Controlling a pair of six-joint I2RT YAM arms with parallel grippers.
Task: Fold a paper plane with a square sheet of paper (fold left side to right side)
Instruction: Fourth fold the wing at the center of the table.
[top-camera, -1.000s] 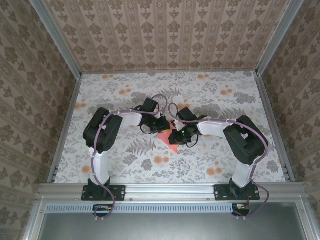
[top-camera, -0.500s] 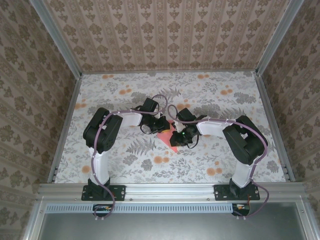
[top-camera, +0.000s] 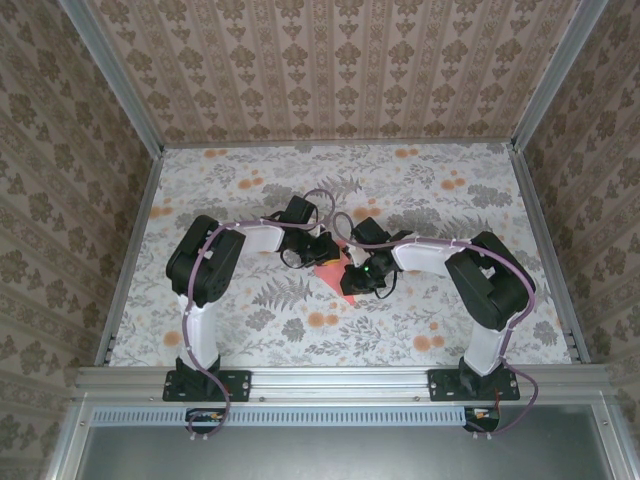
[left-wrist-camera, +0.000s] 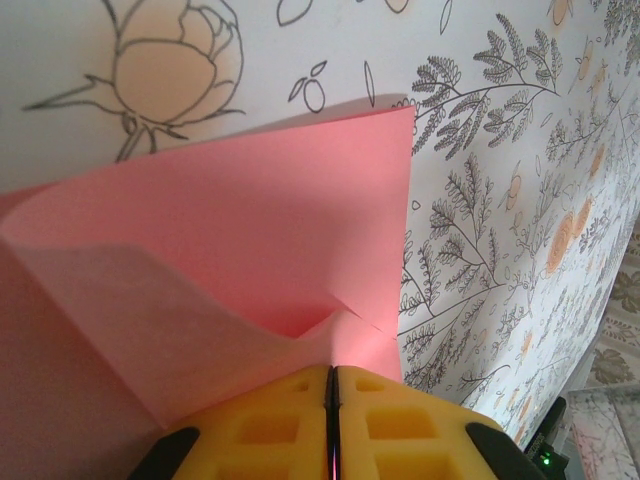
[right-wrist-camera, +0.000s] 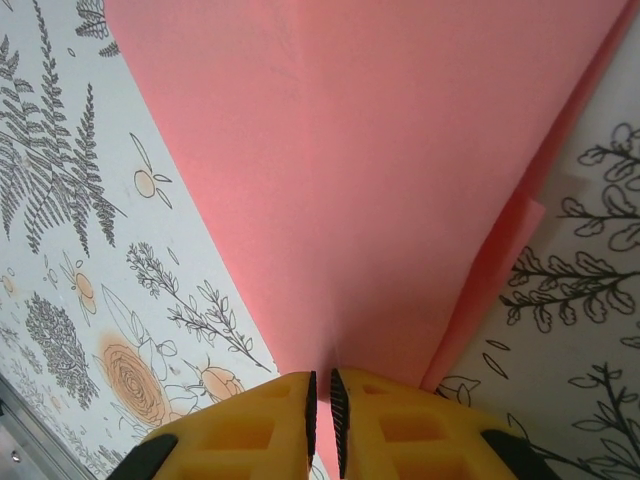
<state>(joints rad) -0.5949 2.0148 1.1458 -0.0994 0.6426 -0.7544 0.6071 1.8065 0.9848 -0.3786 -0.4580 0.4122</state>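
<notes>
Flowered tablecloth (top-camera: 250, 200) carries the pink sheet of paper (left-wrist-camera: 250, 220) mid-table between the arms, with the left gripper (left-wrist-camera: 331, 372) pinched shut on it and the right gripper slightly open over it; it is folded into loose layers, but I judge it well short of a slim dart.

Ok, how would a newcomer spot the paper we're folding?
At the middle of the floral tablecloth, the left arm and right arm meet. The left arm's jaws pinch the sheet of paper: plain salmon pink, unlike the printed orange flowers.
</notes>
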